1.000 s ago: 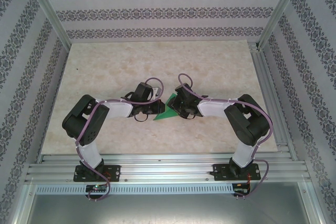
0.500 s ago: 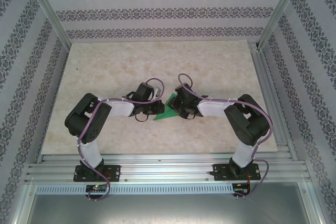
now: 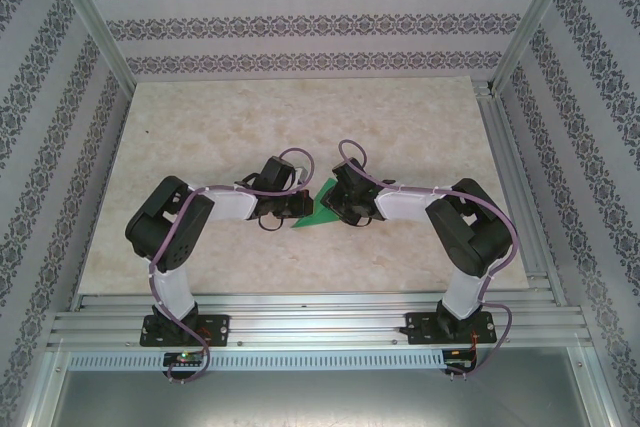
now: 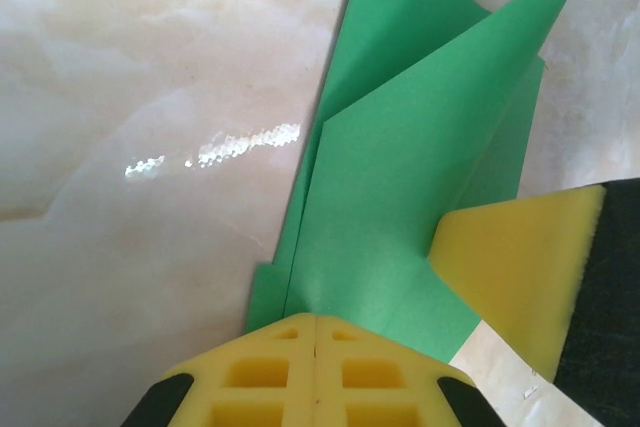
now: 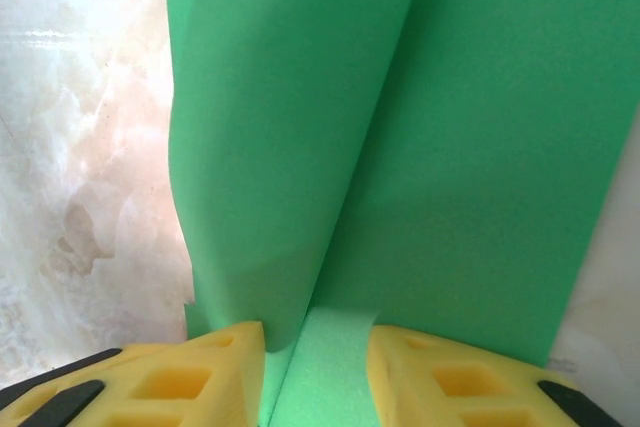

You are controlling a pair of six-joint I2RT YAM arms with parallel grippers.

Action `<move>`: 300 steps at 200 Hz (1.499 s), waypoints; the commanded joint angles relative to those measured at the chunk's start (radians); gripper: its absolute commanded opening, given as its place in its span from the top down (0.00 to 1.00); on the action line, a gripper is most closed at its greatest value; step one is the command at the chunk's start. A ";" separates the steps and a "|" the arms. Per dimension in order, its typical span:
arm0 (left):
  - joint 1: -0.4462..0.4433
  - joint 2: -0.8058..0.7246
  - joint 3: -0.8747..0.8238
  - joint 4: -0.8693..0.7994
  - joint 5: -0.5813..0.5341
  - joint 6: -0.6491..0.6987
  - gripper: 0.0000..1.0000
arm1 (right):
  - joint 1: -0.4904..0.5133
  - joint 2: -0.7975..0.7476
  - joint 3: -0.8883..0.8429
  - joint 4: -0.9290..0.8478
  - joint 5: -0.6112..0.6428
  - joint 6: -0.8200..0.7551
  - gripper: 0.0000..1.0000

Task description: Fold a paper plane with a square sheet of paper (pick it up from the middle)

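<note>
The square sheet of paper (image 3: 318, 210) is bright green and folded into a pointed shape with creased flaps, lying mid-table between both arms. My left gripper (image 3: 297, 205) meets its left side. In the left wrist view its yellow pads (image 4: 315, 325) are pressed together, shut on the near edge of the paper (image 4: 420, 147). My right gripper (image 3: 339, 204) comes from the right. In the right wrist view it (image 5: 315, 352) stands open, one pad on each side of a raised flap of the paper (image 5: 290, 127). One right finger (image 4: 520, 277) rests on the sheet.
The marble-patterned table (image 3: 230, 127) lies around the paper. Aluminium frame rails (image 3: 300, 312) run along the near edge, and patterned walls (image 3: 300, 22) close in the back and both sides.
The left arm's elbow has crept slightly to the right. The paper and both grippers stay at the same spot in the middle.
</note>
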 commanded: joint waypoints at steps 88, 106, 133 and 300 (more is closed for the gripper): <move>-0.004 0.032 0.033 -0.060 0.009 0.045 0.92 | 0.005 0.090 -0.043 -0.144 0.053 0.006 0.73; -0.004 0.030 0.033 -0.065 0.000 0.045 0.92 | 0.004 0.091 -0.043 -0.142 0.051 0.003 0.70; -0.004 0.026 0.033 -0.071 -0.010 0.042 0.92 | 0.004 0.094 -0.043 -0.147 0.057 -0.003 0.66; -0.004 0.034 0.046 -0.100 -0.022 0.042 0.96 | -0.001 -0.114 -0.003 -0.027 -0.010 -0.252 0.61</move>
